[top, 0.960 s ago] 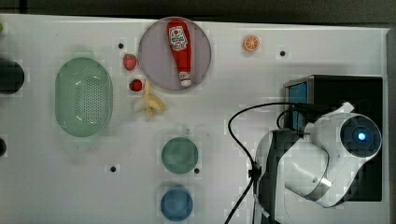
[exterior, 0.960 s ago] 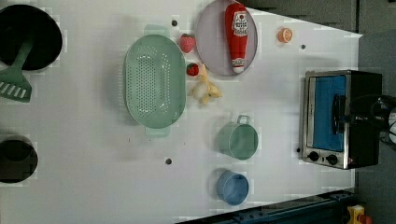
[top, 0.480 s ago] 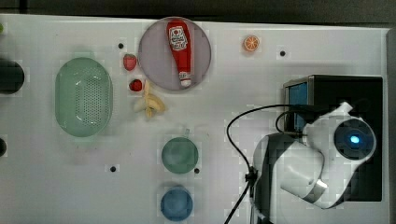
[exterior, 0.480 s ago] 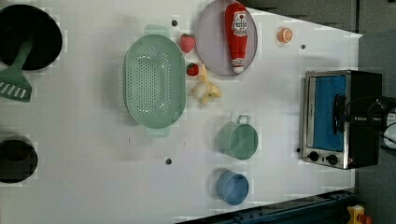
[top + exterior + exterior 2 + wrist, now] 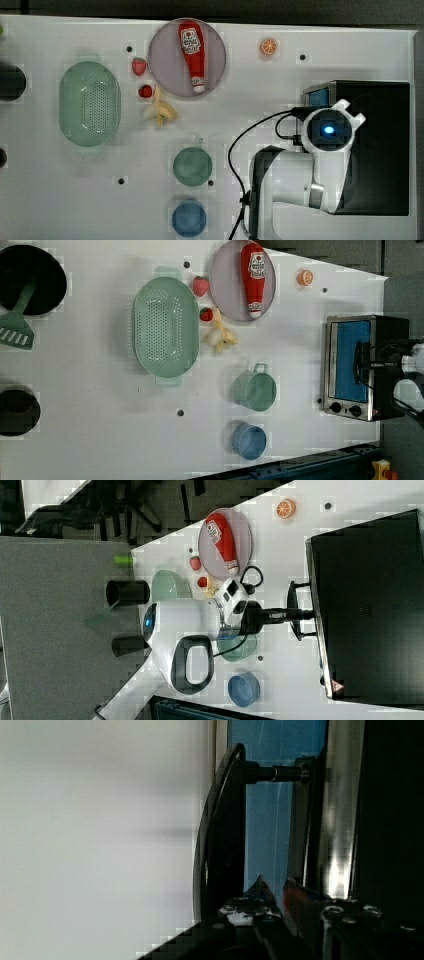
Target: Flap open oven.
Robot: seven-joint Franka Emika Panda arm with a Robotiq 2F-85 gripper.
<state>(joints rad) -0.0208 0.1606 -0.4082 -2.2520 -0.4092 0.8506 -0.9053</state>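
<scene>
Gripping the handle (image 5: pixel 220 820) of the oven (image 5: pixel 357 367), door closed against the frame.

Nearest the wrist camera, the gripper (image 5: pixel 272 892) stands narrowly parted at the dark curved bar, apparently pinching it; contact itself is hard to confirm. A good pull should arc outward and down about the door's hinge, not straight back, keeping the bar square between the fingers. Behind the handle: smooth blue-tinted glass, a polished silver frame, a matte black boxy shell. Beyond the oven, a round grey plate (image 5: pixel 167 75) carries a glossy red ketchup bottle (image 5: pixel 192 52).

Oven (image 5: pixel 357 367) – glossy blue glass, brushed silver metal frame, matt black casing
</scene>
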